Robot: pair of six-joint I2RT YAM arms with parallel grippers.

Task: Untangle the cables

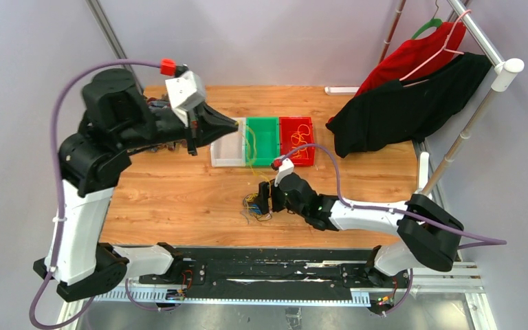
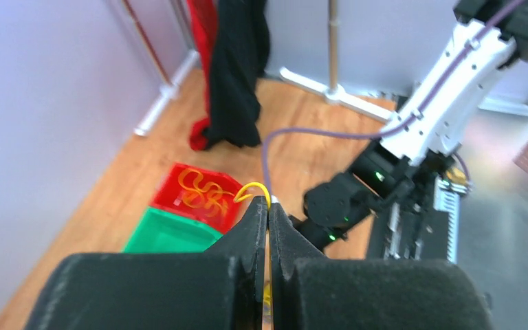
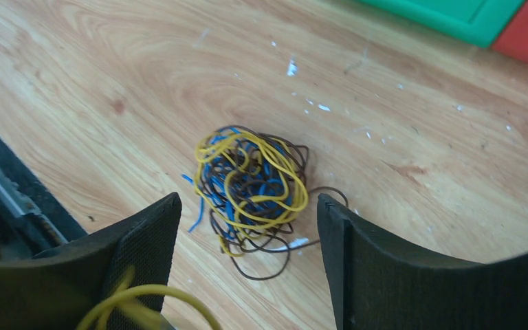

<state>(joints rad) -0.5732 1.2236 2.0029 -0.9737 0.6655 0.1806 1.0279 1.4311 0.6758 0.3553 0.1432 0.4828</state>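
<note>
Grainy wooden table [image 1: 179, 199], knotted cables [image 3: 251, 182] (thin, looping), left end effector [image 2: 269, 206] pinching yellow wire [image 2: 253, 190], right end effector [image 3: 247, 227] spread.

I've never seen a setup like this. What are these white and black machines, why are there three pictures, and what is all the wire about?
They are two robot arms fixed at the near edge of a wooden table. One picture looks down from above; the other two come from small cameras on each arm's wrist, so you see that arm's own fingers.

On the table lies a tangled bunch of yellow, blue and dark wires. Behind it stand three small bins: a clear one, a green one and a red one with yellow wire in it. Clothes hang on a rack to the right.

The left gripper is raised and shut on a yellow wire that runs down toward the bunch. The right gripper is open, low by the bunch. A yellow wire loop shows at its left finger, but I cannot tell whether it is caught there.
</note>
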